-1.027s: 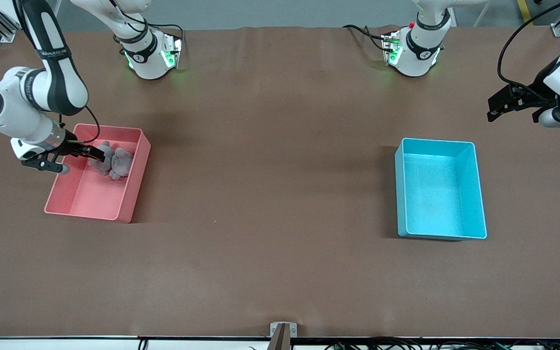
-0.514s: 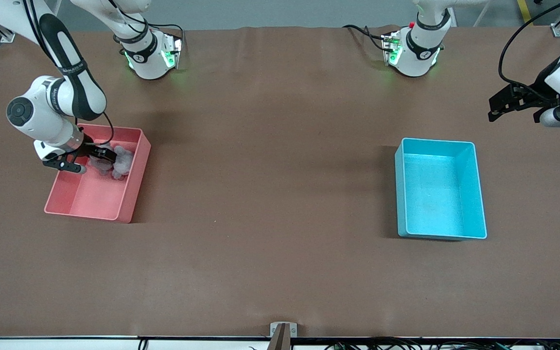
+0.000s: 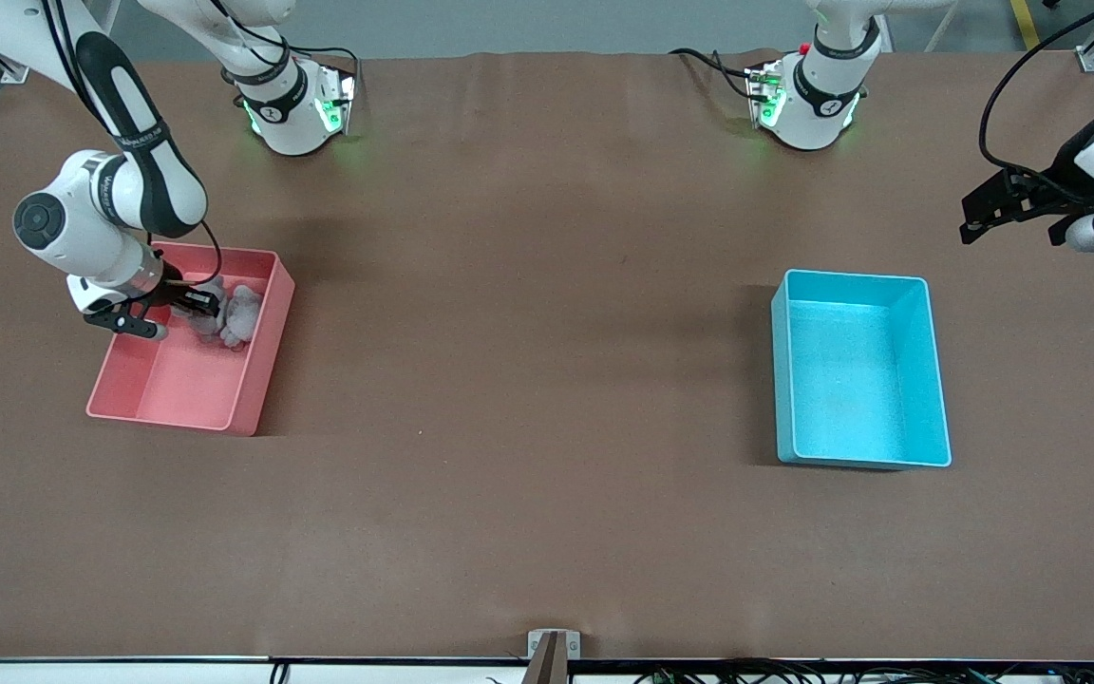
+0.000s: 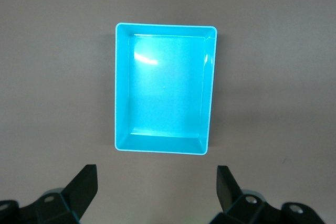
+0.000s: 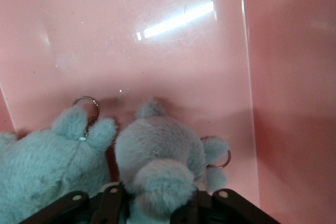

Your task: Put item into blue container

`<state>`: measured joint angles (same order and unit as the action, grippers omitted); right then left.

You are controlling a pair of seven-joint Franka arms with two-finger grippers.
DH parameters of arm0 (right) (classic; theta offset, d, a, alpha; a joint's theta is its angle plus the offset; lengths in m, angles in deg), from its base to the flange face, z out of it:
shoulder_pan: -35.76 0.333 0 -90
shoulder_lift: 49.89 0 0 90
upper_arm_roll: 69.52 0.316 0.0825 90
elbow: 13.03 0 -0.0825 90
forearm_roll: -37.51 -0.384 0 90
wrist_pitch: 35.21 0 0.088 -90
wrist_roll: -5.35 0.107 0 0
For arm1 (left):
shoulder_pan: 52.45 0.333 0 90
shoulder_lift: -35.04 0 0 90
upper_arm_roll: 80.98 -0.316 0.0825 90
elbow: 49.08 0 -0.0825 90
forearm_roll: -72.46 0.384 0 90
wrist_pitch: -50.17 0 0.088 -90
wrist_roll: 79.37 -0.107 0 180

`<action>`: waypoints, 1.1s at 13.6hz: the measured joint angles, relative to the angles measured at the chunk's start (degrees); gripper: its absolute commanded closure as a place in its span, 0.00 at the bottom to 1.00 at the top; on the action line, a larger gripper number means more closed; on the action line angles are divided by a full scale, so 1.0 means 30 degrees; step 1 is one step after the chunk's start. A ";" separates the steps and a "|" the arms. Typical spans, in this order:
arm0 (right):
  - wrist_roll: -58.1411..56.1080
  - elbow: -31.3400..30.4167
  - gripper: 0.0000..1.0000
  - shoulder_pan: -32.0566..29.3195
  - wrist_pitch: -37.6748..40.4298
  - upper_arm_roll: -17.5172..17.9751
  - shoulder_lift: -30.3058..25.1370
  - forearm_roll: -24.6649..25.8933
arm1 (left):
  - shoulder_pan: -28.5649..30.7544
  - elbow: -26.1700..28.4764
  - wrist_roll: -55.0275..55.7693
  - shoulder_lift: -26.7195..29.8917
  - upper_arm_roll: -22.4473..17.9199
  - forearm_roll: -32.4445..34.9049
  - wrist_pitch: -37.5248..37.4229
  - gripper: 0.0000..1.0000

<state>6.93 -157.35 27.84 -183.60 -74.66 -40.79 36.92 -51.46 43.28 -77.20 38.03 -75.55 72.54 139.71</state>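
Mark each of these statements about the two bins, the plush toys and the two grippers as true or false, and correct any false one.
1. The blue container is empty. True.
2. Two grey plush toys lie in the pink bin. True.
3. The right gripper hangs over the blue container. False: it is down in the pink bin, closed on one plush toy.
4. The left gripper is shut on a toy. False: it is open and holds nothing.
5. The pink bin stands toward the left arm's end of the table. False: it stands toward the right arm's end.
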 measured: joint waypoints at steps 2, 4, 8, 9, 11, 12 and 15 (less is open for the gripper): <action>0.0275 0.0626 1.00 0.0013 0.1707 0.0079 -0.0128 0.0000 | 0.0198 0.0002 0.0000 -0.0132 -0.0004 0.0000 0.0189 0.00; 0.0753 0.2720 1.00 0.0156 0.5824 0.0256 -0.0560 0.0000 | 0.0325 0.0002 -0.0009 -0.0252 -0.0008 0.0000 0.0280 0.00; 0.4037 0.9678 1.00 0.1772 1.5326 0.0373 -0.1315 -0.0053 | 0.0321 0.0001 -0.0009 -0.0300 0.0009 -0.0001 0.0295 0.00; 0.5718 1.0936 1.00 0.2720 1.6544 0.0417 -0.1390 -0.0133 | 0.0312 0.0007 -0.0009 -0.0302 0.0020 -0.0001 0.0295 0.00; 0.9508 1.1894 1.00 0.4873 1.7134 0.0627 -0.1371 -0.0808 | 0.0302 0.0088 -0.0009 -0.0312 0.0034 -0.0001 0.0294 0.00; 1.1499 1.1915 1.00 0.6078 1.6846 0.0723 -0.1293 -0.1566 | 0.0299 0.0160 -0.0009 -0.0319 0.0043 -0.0001 0.0294 0.00; 1.7405 1.1905 1.00 0.9690 1.4100 0.0854 -0.0482 -0.2724 | 0.0263 0.0562 -0.0008 -0.0385 0.0077 -0.0095 0.0303 0.00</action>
<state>59.15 -121.63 56.91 -141.30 -72.10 -42.24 28.74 -50.67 44.97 -77.23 36.88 -75.32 72.25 140.62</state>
